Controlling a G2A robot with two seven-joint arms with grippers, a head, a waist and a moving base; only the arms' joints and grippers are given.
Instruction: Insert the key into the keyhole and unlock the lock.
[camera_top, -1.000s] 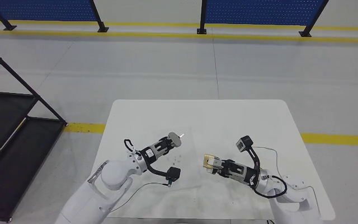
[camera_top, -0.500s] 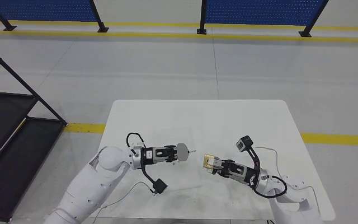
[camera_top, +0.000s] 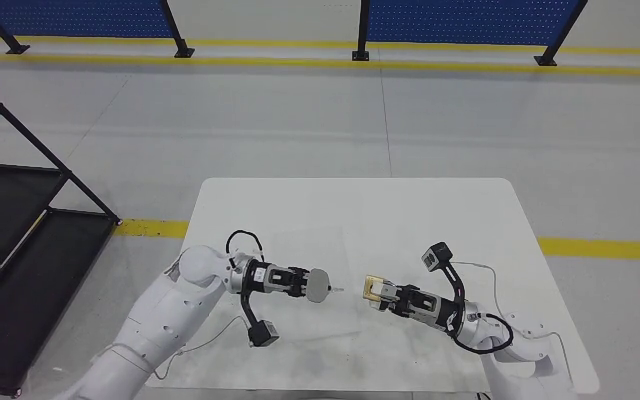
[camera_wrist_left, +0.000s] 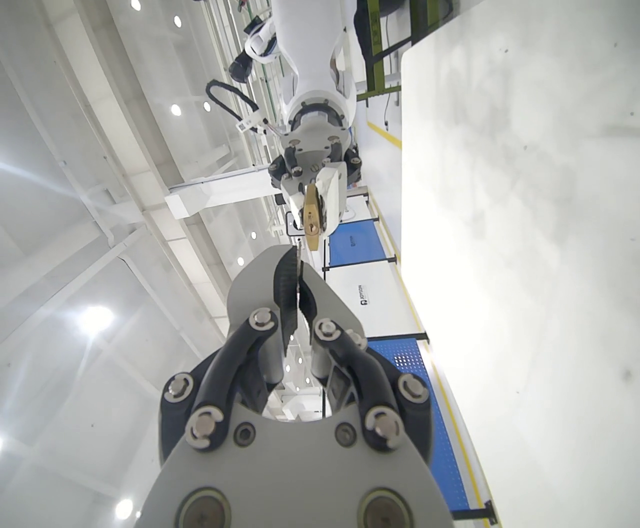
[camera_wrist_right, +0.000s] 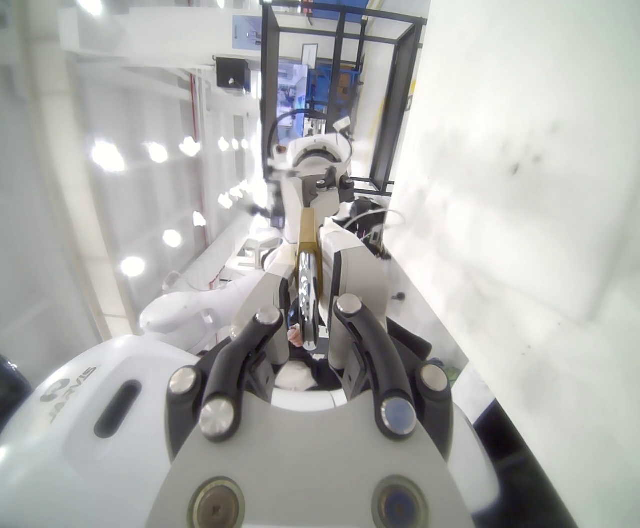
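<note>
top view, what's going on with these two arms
The left arm's fingers pinch a small silver metal key, and the right arm's fingers hold a brass-coloured padlock. Both are held above the white table, facing each other. The key's tip points at the padlock with a small gap between them, so it is not yet inserted.

Bright overhead glare, blurred wrist edges

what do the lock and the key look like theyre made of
The lock has a body that looks like brass: yellow-gold with a dull satin sheen. Its shackle looks like polished steel or chrome, since it mirrors the lights. The key is a thin grey sliver seen edge-on, probably plain metal; its finish is too small to tell.
</note>
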